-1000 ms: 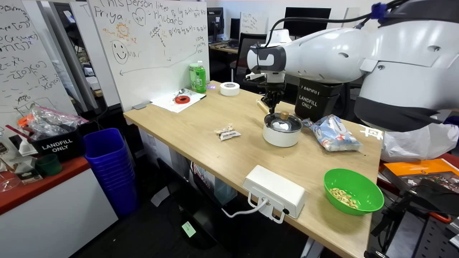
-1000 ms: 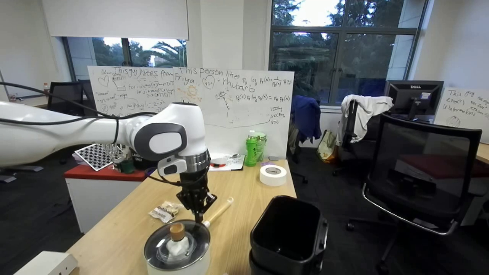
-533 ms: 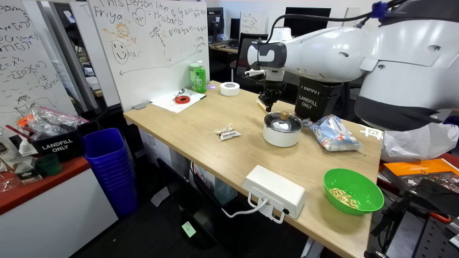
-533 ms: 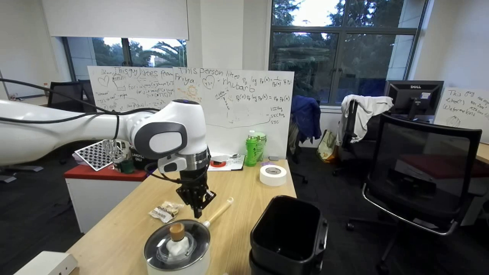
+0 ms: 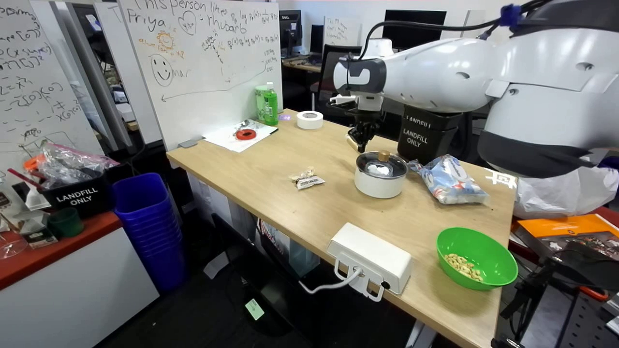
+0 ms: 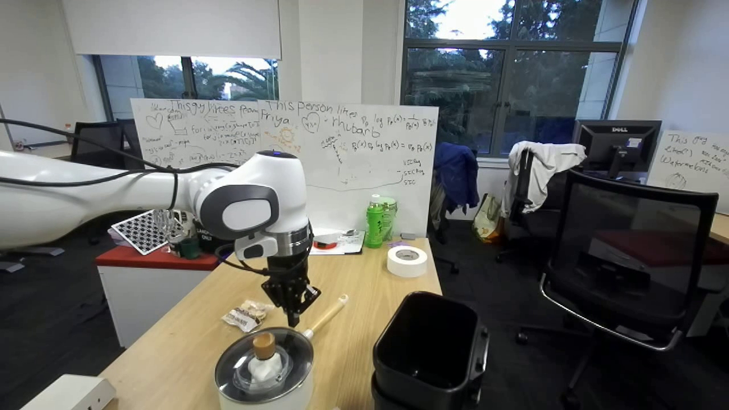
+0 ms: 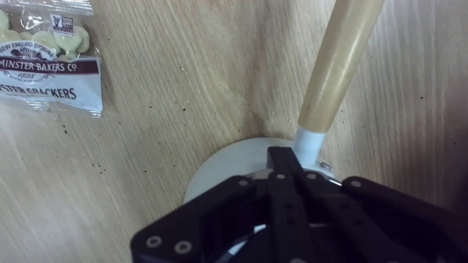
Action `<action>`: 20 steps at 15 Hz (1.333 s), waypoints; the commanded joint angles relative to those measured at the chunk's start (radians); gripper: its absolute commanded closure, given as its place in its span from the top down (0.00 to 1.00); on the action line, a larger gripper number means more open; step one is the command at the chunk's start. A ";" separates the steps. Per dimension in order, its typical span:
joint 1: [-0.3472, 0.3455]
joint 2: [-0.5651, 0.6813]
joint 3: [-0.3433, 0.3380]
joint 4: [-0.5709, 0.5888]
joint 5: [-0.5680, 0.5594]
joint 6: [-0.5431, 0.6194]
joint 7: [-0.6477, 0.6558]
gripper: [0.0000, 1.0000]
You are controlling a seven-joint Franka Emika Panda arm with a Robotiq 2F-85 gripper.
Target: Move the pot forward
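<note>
The pot [image 5: 379, 186] is round and white with a silver rim. It stands upright on the table, and its glass lid has a wooden knob; the pot also shows in an exterior view [image 6: 267, 401]. Its long pale wooden handle [image 6: 329, 315] points away from the arm's near side and crosses the upper wrist view [image 7: 336, 73]. My gripper [image 7: 283, 151] points down, its fingers together with nothing visible between them. It hovers over the pot's rim beside the handle's base; in both exterior views the gripper [image 5: 361, 149] [image 6: 293, 322] is just above and behind the lid.
A cracker packet [image 5: 307, 179] lies near the pot. A blue-white bag [image 5: 452, 181] and black bins [image 5: 420, 133] are on its other side. A white box [image 5: 370, 256] and a green bowl [image 5: 503, 268] sit near the table's edge. A tape roll [image 6: 406, 262] stands farther off.
My gripper has shifted slightly away from the lid, mostly in the first half second. The pot and its handle have not moved.
</note>
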 commanded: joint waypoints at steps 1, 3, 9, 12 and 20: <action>-0.016 0.000 0.012 0.035 0.002 -0.011 0.000 0.00; -0.017 0.000 0.019 0.044 -0.001 -0.010 0.000 0.00; -0.012 0.002 0.016 0.018 -0.020 -0.013 0.000 0.00; -0.013 0.002 0.012 0.005 -0.029 -0.016 0.000 0.00; 0.011 0.002 -0.018 -0.035 -0.094 -0.039 0.000 0.00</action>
